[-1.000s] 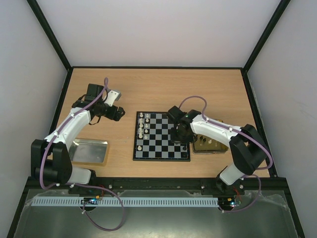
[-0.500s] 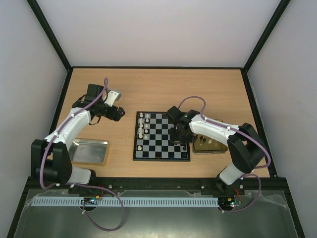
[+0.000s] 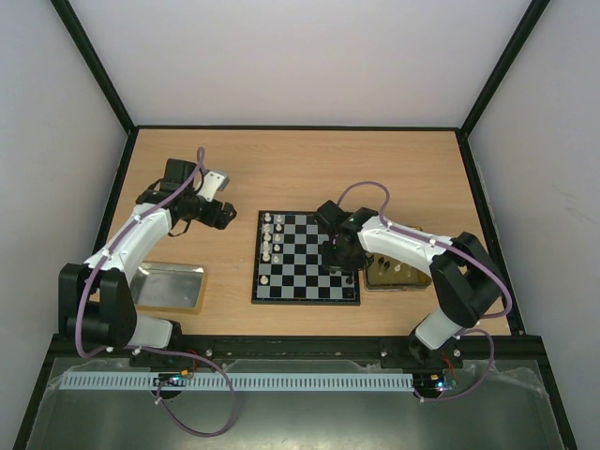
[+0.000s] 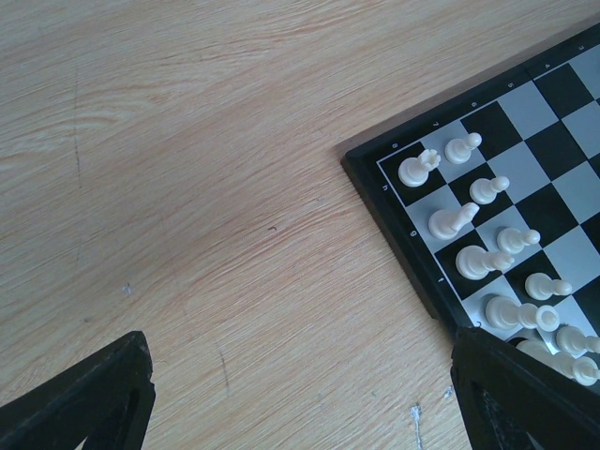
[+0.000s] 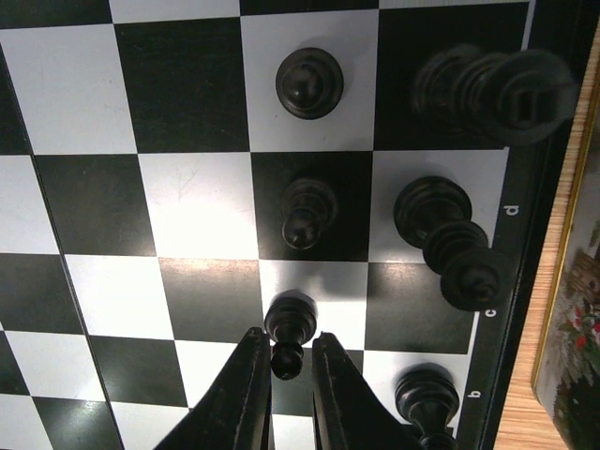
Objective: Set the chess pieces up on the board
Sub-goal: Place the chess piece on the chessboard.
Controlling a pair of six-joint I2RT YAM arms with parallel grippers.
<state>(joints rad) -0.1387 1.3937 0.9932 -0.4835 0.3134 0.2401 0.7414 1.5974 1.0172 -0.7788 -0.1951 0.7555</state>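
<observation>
The board (image 3: 305,298) lies mid-table. Several white chess pieces (image 3: 268,234) stand along its left side, also seen in the left wrist view (image 4: 469,220). Black pieces line the right edge, among them a king (image 5: 497,89) and two pawns (image 5: 309,82) (image 5: 307,211). My right gripper (image 5: 289,336) hangs low over the board's right side (image 3: 339,255). It is narrowly open around the head of an upright black pawn (image 5: 291,319) on a white square, with a slim gap at the right finger. My left gripper (image 4: 300,403) is wide open over bare wood left of the board (image 3: 223,214).
A gold tray (image 3: 398,274) with a few pieces sits against the board's right edge, its rim showing in the right wrist view (image 5: 572,337). A silver tray (image 3: 171,286) lies near the left arm's base. Black frame rails border the table.
The right arm has shifted very slightly over the board's right side with the pawn between its fingers. The left arm has not moved.
</observation>
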